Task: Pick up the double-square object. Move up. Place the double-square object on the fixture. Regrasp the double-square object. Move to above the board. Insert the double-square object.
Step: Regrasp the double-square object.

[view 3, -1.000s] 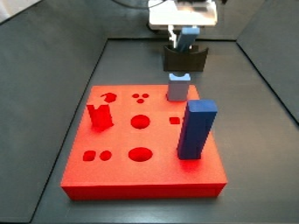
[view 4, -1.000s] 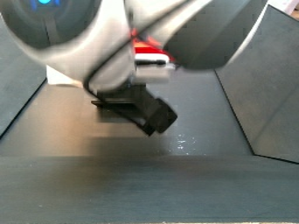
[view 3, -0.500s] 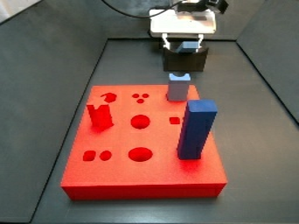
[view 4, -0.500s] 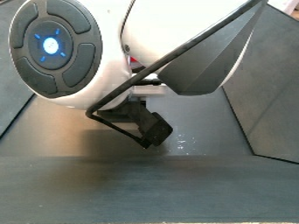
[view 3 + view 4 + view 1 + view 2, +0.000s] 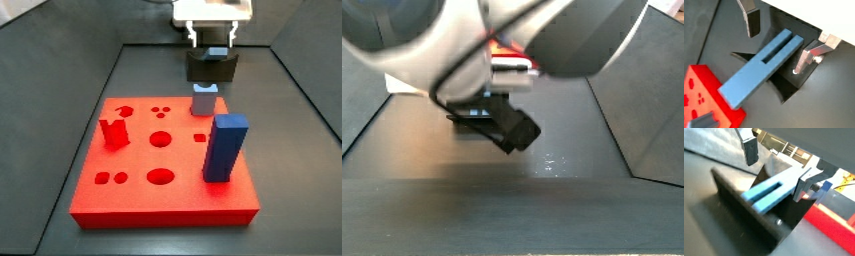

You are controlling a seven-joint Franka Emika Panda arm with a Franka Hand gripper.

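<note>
the claw hangs open over the fixture, its fingers apart either side of the double-square object lying in the notch.

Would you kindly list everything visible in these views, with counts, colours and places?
Slim slate grey-blue double-square bar: one, lying in the notch of the fixture, between the open fingers, untouched.
Dark near-black notched fixture: one, on the floor beyond the board.
Flat bright-red board with holes: one, mid-floor.
Tall bright-blue block: one, upright on the board.
Short pale grey-blue peg: one, at the board's far edge.
Small red upright piece: one, on the board.
End effector: one, silver fingers, open, above the fixture.
</note>
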